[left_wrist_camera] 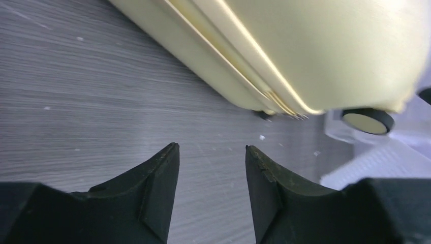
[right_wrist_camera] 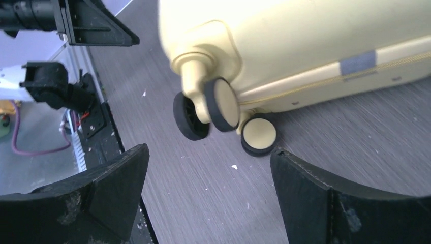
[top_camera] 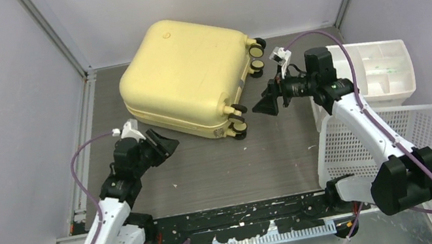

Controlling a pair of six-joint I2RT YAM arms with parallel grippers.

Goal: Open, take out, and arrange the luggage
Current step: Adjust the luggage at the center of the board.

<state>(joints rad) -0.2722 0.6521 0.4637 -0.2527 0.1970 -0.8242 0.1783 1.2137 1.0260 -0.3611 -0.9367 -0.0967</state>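
The yellow luggage (top_camera: 182,74) lies closed on the grey wood-grain table (top_camera: 208,170).

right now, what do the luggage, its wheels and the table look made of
Luggage: looks like hard moulded plastic, pale yellow, smooth with a soft sheen; light glints along its curve. Caster wheels: yellow plastic hubs, black tyres, probably rubber, matte. Table: grey wood-grain surface, likely laminate; fine streaked lines.

There is one big pale yellow hard plastic suitcase (top_camera: 185,74). Four little black and yellow wheel sets (top_camera: 239,109) show on it. There is one white plastic basket with holes (top_camera: 429,123), one white plastic drawer bin (top_camera: 389,66) and two white and black robot arms (top_camera: 109,214).
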